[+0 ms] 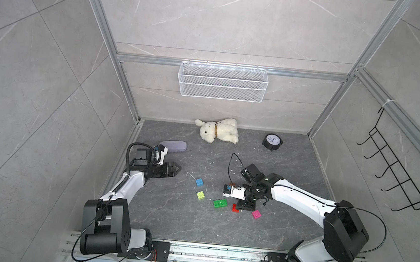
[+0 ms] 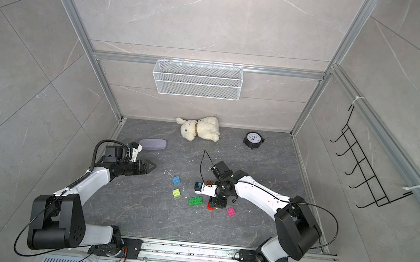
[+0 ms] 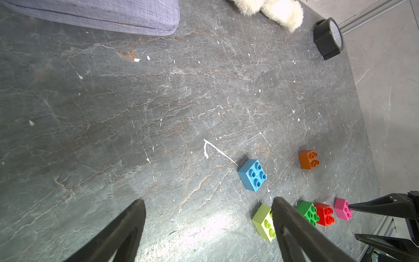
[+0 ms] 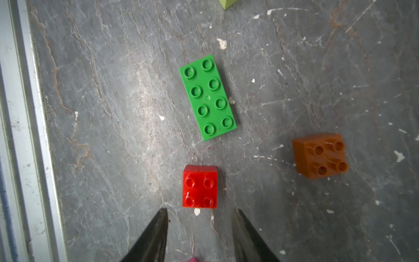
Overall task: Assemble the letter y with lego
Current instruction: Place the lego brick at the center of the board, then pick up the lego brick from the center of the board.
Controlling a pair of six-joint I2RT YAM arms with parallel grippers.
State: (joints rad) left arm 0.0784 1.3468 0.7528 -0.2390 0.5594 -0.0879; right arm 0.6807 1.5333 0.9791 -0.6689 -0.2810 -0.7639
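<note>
Hovering beside red brick (image 4: 200,186), right fingers (image 4: 155,238) parted.

Six lego bricks (image 2: 195,201), all separate
Blue brick (image 1: 199,181), yellow-green brick (image 1: 200,195), green brick (image 1: 220,203), red brick (image 1: 234,208) and pink brick (image 1: 256,214) curve left to right; orange brick (image 4: 319,155) lies farther back.

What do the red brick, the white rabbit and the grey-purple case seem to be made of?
Red brick: hard moulded plastic, glossy; highlights on its studs.
White rabbit: plush fabric, probably stuffed; fuzzy matte pile.
Grey-purple case: woven textile cover, matte; visible weave and seam; the inside cannot be told.
</note>
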